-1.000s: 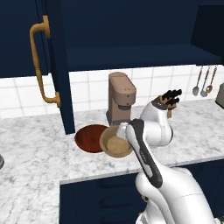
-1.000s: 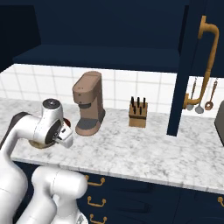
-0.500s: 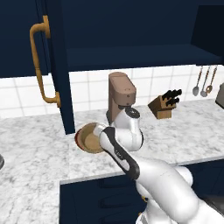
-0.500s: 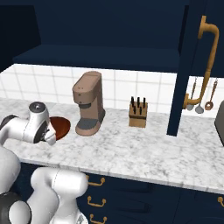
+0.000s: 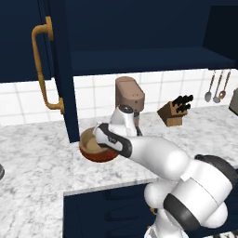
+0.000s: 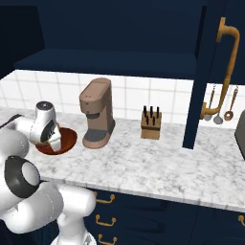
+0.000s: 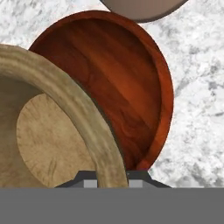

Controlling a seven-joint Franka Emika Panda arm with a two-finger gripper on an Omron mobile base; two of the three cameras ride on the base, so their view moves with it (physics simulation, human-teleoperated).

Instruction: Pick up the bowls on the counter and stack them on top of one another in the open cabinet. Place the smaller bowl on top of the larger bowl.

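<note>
Left of the coffee machine (image 5: 129, 95), the gripper (image 5: 95, 137) is holding the smaller bowl (image 5: 89, 141) over the larger bowl (image 5: 98, 155). From the right side, both are sitting below the cabinet (image 6: 115, 60). Up close, fingers are clasping its tan rim, red bowl underneath.

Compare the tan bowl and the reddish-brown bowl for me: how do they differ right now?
Colour: the tan light-wood bowl is matte beige inside, while the glossy reddish-brown wood-grain bowl is dark and shiny. Pose: the reddish-brown bowl sits flat on the white marble counter; the tan bowl is held at its rim by the claw, overlapping the reddish one. Shape: the reddish-brown bowl looks shallower. Both are round and wooden.
</note>
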